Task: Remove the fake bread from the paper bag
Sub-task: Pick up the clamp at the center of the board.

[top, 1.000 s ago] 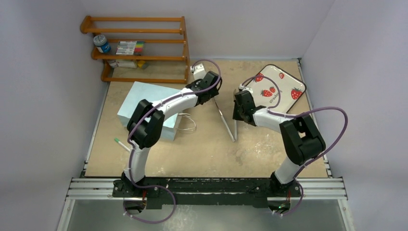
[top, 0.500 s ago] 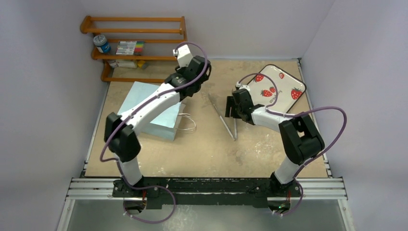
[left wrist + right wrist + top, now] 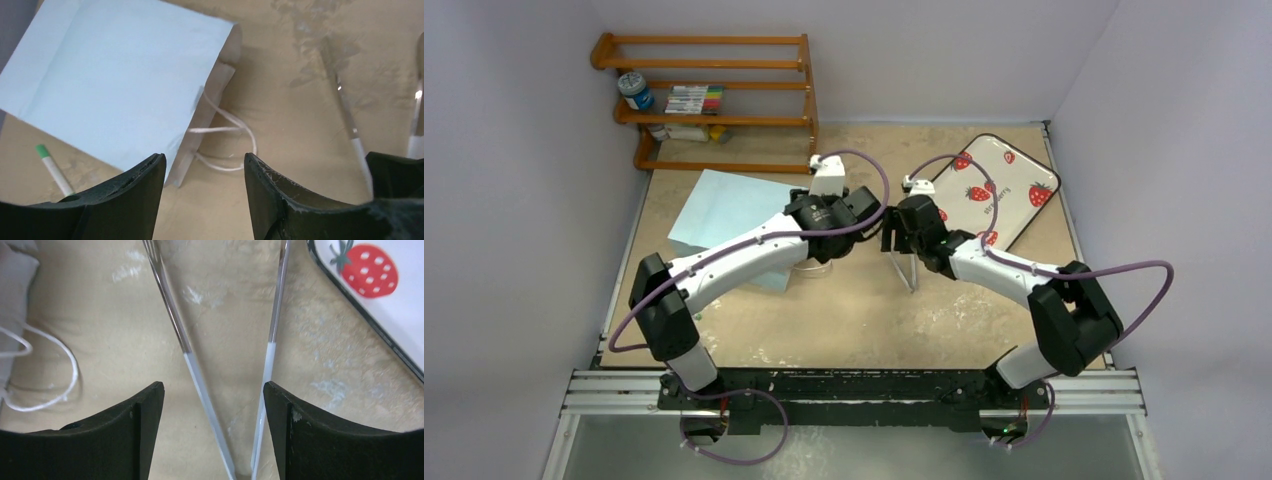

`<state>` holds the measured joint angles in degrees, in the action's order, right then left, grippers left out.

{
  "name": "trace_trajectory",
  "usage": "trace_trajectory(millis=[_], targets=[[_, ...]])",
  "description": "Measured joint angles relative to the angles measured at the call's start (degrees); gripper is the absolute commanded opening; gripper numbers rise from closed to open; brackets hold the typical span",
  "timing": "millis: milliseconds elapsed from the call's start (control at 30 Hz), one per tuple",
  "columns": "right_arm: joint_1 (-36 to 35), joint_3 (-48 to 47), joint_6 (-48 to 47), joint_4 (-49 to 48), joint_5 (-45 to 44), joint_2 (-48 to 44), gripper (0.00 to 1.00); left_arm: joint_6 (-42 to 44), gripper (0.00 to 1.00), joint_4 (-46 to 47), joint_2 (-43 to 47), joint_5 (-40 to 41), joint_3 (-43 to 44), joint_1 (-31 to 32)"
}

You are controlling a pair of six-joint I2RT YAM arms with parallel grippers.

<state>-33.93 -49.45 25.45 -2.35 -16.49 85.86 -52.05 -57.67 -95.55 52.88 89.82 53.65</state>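
**No bread out yet, both grippers empty**

I see the paper bag point(image 3: 722, 203) lying flat on its side at the left of the table. Its mouth faces the middle and its white cord handles point(image 3: 226, 145) trail out. No fake bread shows anywhere, not on the table and not on the strawberry tray point(image 3: 1022, 172), so I judge the whole job is left. The left gripper point(image 3: 204, 167) hangs near the bag's mouth and the right gripper point(image 3: 214, 392) over 2 metal utensils point(image 3: 187, 347). Both have jaws apart, holding nothing. The bag's inside is hidden from all 3 cameras.
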Motion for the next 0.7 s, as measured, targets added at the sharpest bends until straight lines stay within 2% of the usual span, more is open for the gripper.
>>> trace_trajectory(millis=[233, 400, 700], targets=[[-1.1, 3.7, 0.4, 1.2, -0.8, 0.0, 0.75, -5.8, 0.61, -9.8, -0.1, 6.1, -2.4, 5.6], [-1.1, 3.8, 1.1, 2.4, -1.6, 0.0, 0.76, -8.6, 0.61, -14.7, -2.6, 9.6, -2.2, 6.0], [-1.3, 3.8, 2.6, 3.4, -2.1, 0.0, 0.76, -11.9, 0.61, -14.9, -4.6, 11.9, -8.0, 6.0]])
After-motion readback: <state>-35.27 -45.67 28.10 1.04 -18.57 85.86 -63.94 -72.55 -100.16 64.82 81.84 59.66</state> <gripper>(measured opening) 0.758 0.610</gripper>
